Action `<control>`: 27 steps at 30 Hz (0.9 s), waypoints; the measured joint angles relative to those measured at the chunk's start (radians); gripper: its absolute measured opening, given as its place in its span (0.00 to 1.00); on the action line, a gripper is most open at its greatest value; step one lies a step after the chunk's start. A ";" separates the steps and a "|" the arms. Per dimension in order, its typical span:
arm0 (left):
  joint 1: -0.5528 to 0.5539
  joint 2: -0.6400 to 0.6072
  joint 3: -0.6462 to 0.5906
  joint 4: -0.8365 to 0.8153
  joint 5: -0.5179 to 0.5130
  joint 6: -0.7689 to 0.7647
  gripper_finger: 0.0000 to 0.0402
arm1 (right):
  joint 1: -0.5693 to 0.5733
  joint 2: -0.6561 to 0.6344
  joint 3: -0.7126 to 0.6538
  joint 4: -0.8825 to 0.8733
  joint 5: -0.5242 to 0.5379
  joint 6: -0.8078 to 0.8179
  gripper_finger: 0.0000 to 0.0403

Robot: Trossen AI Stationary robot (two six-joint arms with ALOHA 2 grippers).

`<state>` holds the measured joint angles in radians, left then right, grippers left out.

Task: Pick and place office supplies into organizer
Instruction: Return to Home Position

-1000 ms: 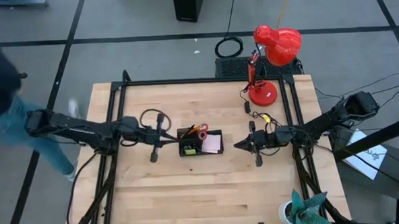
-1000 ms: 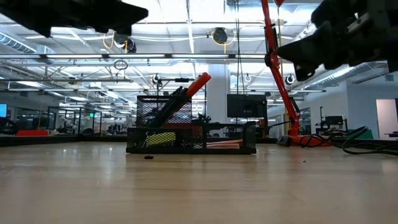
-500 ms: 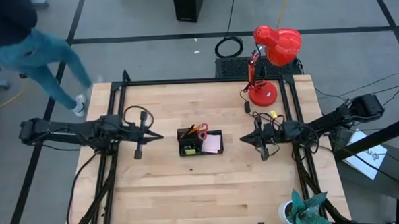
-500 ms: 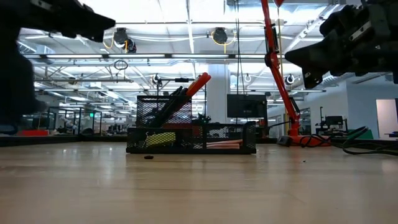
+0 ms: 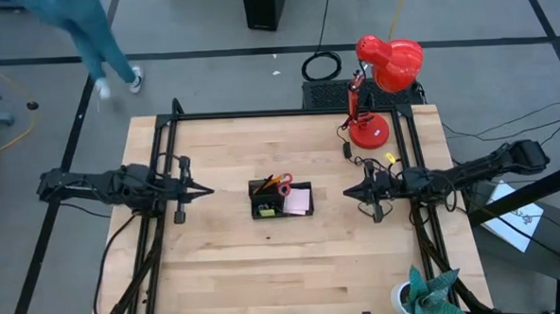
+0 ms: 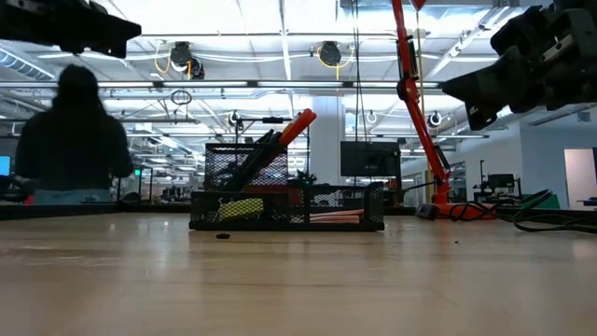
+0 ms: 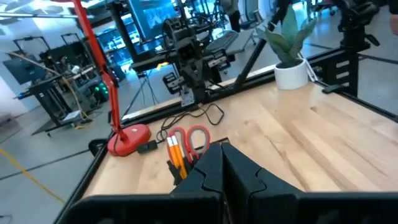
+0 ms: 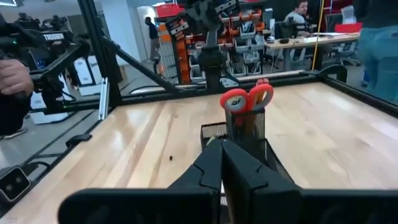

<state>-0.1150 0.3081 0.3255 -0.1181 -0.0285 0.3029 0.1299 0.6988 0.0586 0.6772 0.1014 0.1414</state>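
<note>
I read left gripper (image 5: 204, 191) raised above worktop (image 5: 266, 271), left of organizer (image 5: 281, 215), arm stretched flat, fingers pressed together, empty. Right gripper (image 5: 350, 193) mirrors it on right, likewise closed on nothing. Organizer mid-worktop, holding red-handled scissors (image 5: 279, 182) and pink sticky-note pad (image 5: 298, 202). Red desk lamp (image 5: 385, 62) at far right edge. Person (image 5: 95, 33) on floor beyond far-left corner.

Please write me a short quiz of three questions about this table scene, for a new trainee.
1. True or false: the scissors stand inside the organizer.
2. On which side of the organizer does the red lamp stand? A) the left arm's side B) the right arm's side C) inside it
3. Fill in: the left claw and the right claw are both ___ (open or shut).
Key: 1 true; 2 B; 3 shut.
</note>
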 joint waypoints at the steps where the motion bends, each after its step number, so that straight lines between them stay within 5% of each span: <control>1: -0.007 -0.010 -0.012 0.005 -0.003 0.003 0.00 | 0.000 -0.025 0.000 -0.031 0.001 0.000 0.00; 10: -0.019 -0.056 -0.201 0.220 -0.027 -0.028 0.00 | 0.000 -0.143 0.000 -0.197 0.055 0.008 0.00; 27: -0.027 -0.062 -0.225 0.191 0.027 -0.129 0.00 | 0.000 -0.145 -0.001 -0.308 0.059 0.028 0.00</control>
<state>-0.1419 0.2466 0.1004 0.0731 -0.0015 0.1738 0.1303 0.5537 0.0573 0.3688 0.1608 0.1692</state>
